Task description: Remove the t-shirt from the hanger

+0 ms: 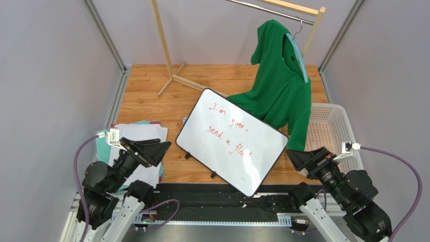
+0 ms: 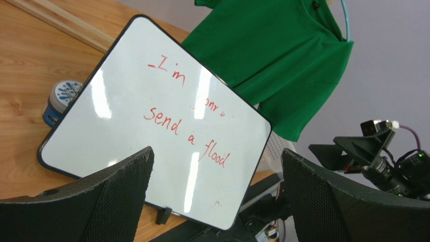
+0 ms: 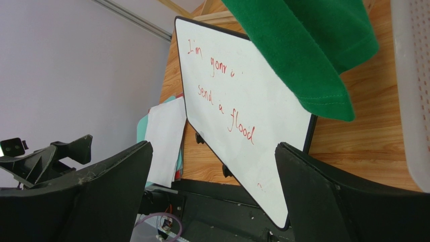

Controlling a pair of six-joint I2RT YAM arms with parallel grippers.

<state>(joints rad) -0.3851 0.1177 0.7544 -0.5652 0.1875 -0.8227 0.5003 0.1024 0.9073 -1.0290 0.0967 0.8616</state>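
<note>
Two grippers sat near the arm bases, each with its jaws spread wide and nothing between them. The t-shirt (image 1: 280, 91) hung ahead of the right gripper (image 1: 299, 157), draped from the hanger (image 1: 299, 54), whose hook rested over the metal rail (image 1: 272, 9) of the wooden rack far out in front of both tools. The shirt's lowest hem dropped to a point just ahead of the right gripper's fingers (image 3: 323, 201). In the right wrist view that hem showed above the open gap, clear of both fingers. From the left gripper (image 1: 160, 150) the shirt lay well apart, forward and off to that gripper's right, beyond the whiteboard (image 1: 229, 141). The whiteboard stood tilted between the two tools with red writing on its face, and its far right edge stood in front of the shirt's lower part. A white basket (image 1: 333, 126) sat just ahead of the right gripper, on its outer side. Paper sheets (image 1: 144, 133) lay on the table (image 1: 146, 91) beneath the left gripper.
</note>
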